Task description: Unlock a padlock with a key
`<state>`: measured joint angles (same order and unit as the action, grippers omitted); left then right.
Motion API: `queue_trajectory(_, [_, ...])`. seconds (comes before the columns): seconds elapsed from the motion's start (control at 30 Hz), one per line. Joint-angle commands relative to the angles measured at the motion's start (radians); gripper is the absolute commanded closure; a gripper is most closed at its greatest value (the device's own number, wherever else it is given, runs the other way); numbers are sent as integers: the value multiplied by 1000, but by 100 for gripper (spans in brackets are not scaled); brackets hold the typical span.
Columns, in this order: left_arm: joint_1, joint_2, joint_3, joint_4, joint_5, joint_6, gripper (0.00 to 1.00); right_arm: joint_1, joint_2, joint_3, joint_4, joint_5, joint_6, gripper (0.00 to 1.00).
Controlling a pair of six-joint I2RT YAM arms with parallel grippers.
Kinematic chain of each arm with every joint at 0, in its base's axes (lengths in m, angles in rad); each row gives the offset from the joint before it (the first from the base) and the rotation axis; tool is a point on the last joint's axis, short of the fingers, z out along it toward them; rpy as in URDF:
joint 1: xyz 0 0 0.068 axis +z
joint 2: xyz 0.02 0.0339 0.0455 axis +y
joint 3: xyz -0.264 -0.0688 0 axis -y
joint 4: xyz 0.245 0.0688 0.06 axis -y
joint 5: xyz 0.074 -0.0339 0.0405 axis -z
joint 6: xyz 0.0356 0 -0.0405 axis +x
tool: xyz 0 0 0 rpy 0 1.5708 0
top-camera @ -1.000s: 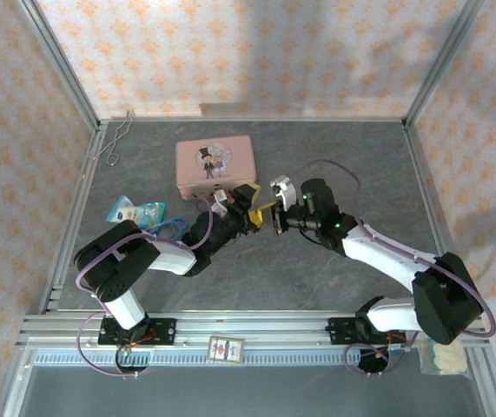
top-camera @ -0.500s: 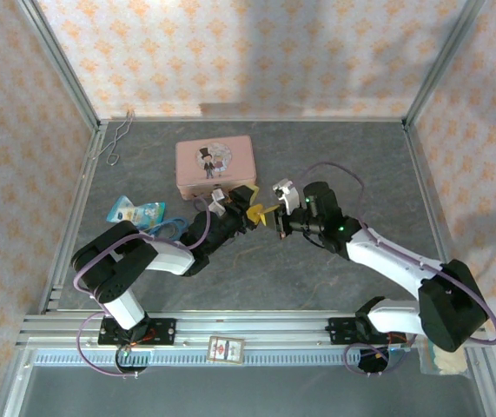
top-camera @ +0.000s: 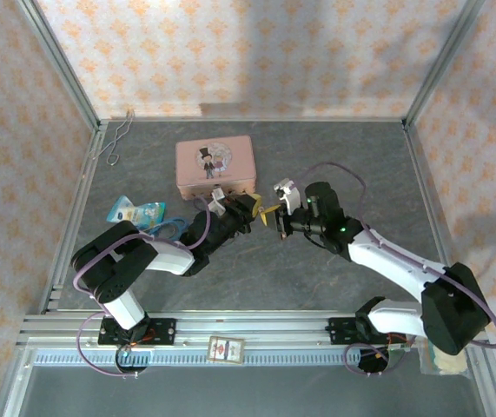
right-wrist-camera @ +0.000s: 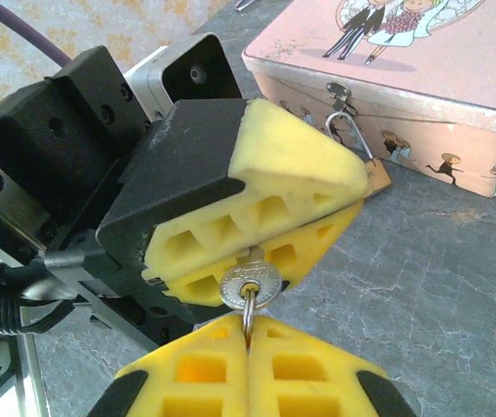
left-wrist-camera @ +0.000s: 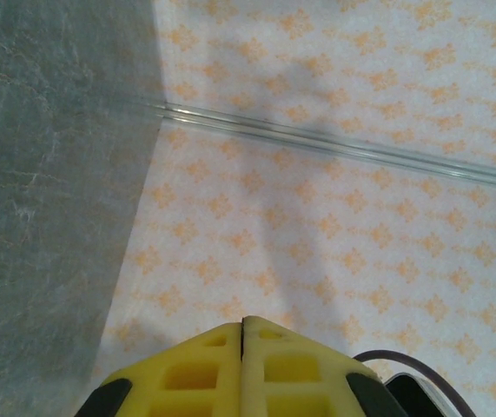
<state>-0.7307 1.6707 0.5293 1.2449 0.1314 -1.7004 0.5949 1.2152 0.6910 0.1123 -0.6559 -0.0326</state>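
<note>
The right gripper point(right-wrist-camera: 248, 334), at the bottom centre of its wrist view, has its yellow pads pressed together on the small metal ring of the key point(right-wrist-camera: 249, 285), whose round silvery head stands just above the tips. The head's top edge meets the seam of the left gripper point(right-wrist-camera: 352, 201), whose own pads are also pressed together. Whether they pinch the key cannot be told.

Behind that gripper's tips, toward the right of the frame, the brass padlock point(right-wrist-camera: 376, 178) hangs by its shackle from the clasp of the pink picture tin point(right-wrist-camera: 421, 78), partly hidden. The tin rests on the grey table point(right-wrist-camera: 439, 287).

In the top view, compared with a second ago, the two grippers still meet just below the tin's lower right corner, while the right arm's elbow has shifted slightly toward the lower right.
</note>
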Motion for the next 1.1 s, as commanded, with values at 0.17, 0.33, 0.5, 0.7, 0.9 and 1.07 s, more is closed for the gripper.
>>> queue_trajectory(0.17, [17,-107,42,-53,13,298,100,-14,-96,7,-33,119,81,56])
queue_trajectory(0.33, [18,-211,84,-192,40,600,100,-65,-144,-92,201,-49,286,49])
queue_trajectory(0.5, [20,-259,61,-165,80,756,100,-92,-134,-237,654,-187,630,50])
queue_trajectory(0.7, [22,-256,12,-73,113,793,100,-93,-135,-329,994,-165,819,49])
queue_trajectory(0.9, [21,-222,-3,53,180,780,100,-86,-66,-328,1096,-196,869,50])
queue_trajectory(1.07, [19,-219,8,62,203,782,100,-71,8,-315,1139,-209,874,52])
